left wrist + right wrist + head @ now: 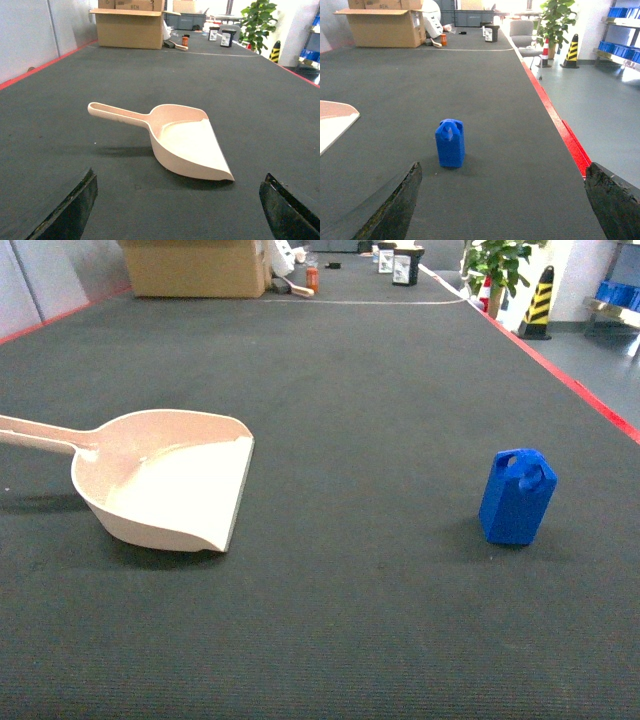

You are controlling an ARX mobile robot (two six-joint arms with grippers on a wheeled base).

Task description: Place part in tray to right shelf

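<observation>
The part (517,497), a small bright-blue jug-shaped block, stands upright on the dark table at the right. The cream tray (170,490) lies at the left, handle pointing left and flat lip facing the part. Neither gripper shows in the head view. In the left wrist view my left gripper (179,175) is open just short of the tray (185,145), with nothing between its fingers. In the right wrist view my right gripper (504,165) is open and empty, and the part (450,143) stands ahead, left of centre. A steel shelf with blue crates (620,30) stands far off to the right.
The table's red edge (590,400) runs along the right side, with floor beyond it. A cardboard box (195,265), small bottles (405,265), a potted plant (500,270) and a striped cone (540,300) are at the far end.
</observation>
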